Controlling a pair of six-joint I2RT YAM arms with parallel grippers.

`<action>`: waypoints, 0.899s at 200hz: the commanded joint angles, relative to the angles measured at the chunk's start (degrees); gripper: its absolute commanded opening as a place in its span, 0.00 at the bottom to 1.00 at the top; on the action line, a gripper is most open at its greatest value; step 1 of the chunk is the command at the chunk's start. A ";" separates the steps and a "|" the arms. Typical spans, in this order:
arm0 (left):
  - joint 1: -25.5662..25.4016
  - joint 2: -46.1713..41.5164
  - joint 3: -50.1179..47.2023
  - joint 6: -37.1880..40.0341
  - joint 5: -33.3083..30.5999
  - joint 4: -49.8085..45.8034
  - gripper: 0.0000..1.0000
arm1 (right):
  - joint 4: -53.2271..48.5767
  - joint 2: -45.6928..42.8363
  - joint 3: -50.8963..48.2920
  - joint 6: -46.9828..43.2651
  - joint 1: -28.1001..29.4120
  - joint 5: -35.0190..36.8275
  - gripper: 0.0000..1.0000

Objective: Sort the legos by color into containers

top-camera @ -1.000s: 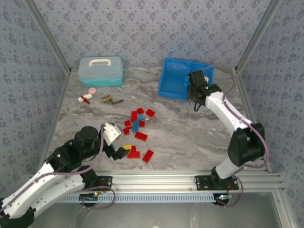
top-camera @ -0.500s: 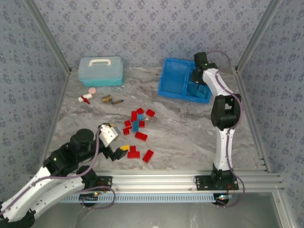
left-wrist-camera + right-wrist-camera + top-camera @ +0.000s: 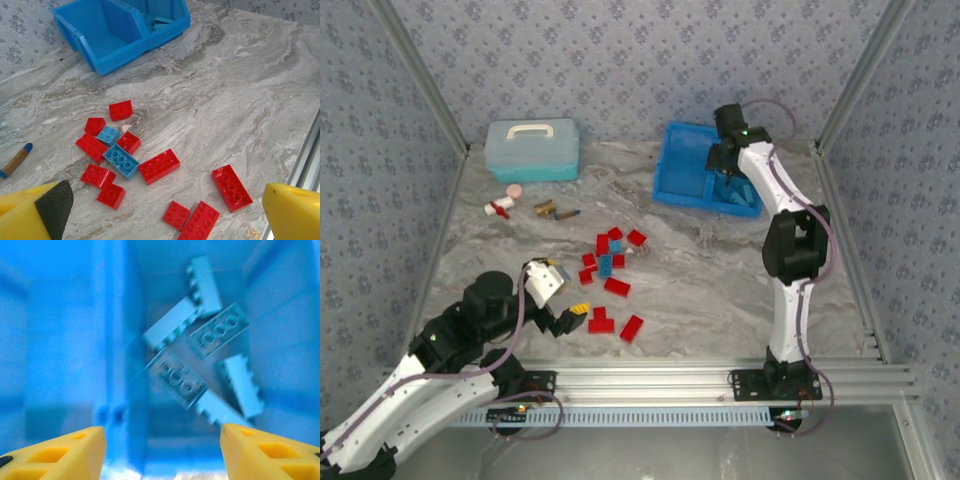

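Red legos (image 3: pixel 617 286) and two light blue legos (image 3: pixel 121 160) lie scattered mid-table. My left gripper (image 3: pixel 572 318) hovers at their left edge, open and holding nothing, its yellow fingers (image 3: pixel 292 210) framing the nearest red bricks (image 3: pixel 231 187). The bright blue tray (image 3: pixel 682 165) sits at the back right. Over its right compartment hangs my right gripper (image 3: pixel 724 168), open (image 3: pixel 167 452) with nothing between its fingers. Several light blue legos (image 3: pixel 177 377) lie below it, right of the centre divider (image 3: pixel 117 340). The left compartment (image 3: pixel 107 30) looks bare.
A pale blue lidded box (image 3: pixel 532 148) with a white handle stands at the back left. Small brown, white and pink odds and ends (image 3: pixel 505 205) lie in front of it. A metal rail (image 3: pixel 650 380) runs along the near edge. Patterned walls close the sides.
The right arm swung from the tray's front edge to above its right compartment, and its jaws opened. The left arm stayed nearly in place, still open.
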 commanded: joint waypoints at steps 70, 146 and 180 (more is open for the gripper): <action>0.39 -0.54 0.27 0.51 -4.72 -0.35 0.99 | 11.23 -10.01 -21.62 8.12 23.63 -7.53 0.62; 0.45 -0.63 -0.15 1.13 -2.61 -0.03 0.99 | 11.29 4.25 -13.73 6.42 30.90 -8.71 0.59; 0.45 -0.15 -0.17 1.48 -2.56 0.04 0.99 | 10.64 8.96 -10.39 6.11 31.31 -9.20 0.58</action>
